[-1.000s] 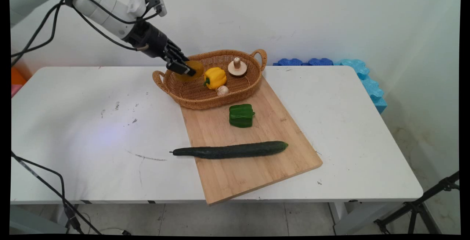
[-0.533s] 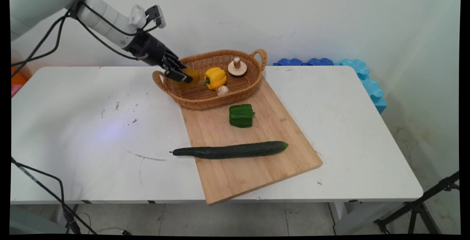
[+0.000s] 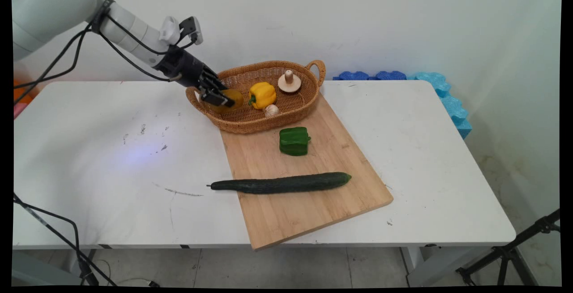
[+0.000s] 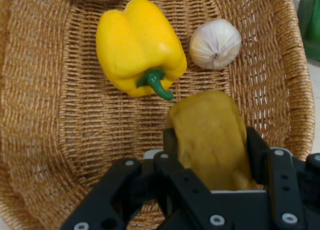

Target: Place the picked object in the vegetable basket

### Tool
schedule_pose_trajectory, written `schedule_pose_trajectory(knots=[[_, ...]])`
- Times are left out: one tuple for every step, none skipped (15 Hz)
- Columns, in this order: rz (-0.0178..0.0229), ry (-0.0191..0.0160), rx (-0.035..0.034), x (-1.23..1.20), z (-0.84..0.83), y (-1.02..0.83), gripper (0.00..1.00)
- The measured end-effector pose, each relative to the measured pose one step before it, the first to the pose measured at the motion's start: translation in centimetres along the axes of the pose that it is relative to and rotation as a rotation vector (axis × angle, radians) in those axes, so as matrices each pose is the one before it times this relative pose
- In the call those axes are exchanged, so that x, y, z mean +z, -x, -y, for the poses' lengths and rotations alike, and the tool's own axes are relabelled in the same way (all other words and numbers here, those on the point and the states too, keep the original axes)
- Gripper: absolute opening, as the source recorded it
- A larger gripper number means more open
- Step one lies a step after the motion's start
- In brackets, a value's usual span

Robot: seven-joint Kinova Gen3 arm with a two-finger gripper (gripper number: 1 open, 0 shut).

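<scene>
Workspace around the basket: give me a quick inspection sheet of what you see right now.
Surface: white table, scuffed, with a wooden cutting board on it.
Job's things: a yellowish-brown potato-like item held in the gripper, inside the wicker basket, whose near end rests on the board.
Clutter: in the basket, a yellow bell pepper, a garlic bulb and a wooden mushroom; on the board, a green pepper and a cucumber overhanging its left edge.
Grippers: gripper shut on the item.
Cables: black cables hang from the arm.
Surroundings: blue foam pieces by the wall; a tripod leg on the floor.
</scene>
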Motion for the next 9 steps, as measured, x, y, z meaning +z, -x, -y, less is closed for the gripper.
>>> schedule_pose_trajectory(knots=[[-0.00075,0.00216,0.00361,0.127,-0.017,0.122,0.0],[-0.00054,0.00141,0.00231,0.078,-0.02,0.071,0.0],[-0.00053,0.00192,0.003,0.092,-0.037,0.129,0.0],[-0.0006,0.00176,0.00365,0.091,-0.054,0.117,0.0],[-0.0013,0.00128,0.00316,0.073,-0.051,0.08,0.0],[-0.00474,0.00057,0.00265,0.02,-0.052,0.007,1.0],[-0.00553,-0.00026,0.00472,-0.005,-0.049,-0.024,1.0],[-0.00488,-0.00085,0.00568,-0.027,-0.036,-0.041,1.0],[-0.00336,-0.00273,0.00405,-0.08,-0.001,-0.03,1.0]])
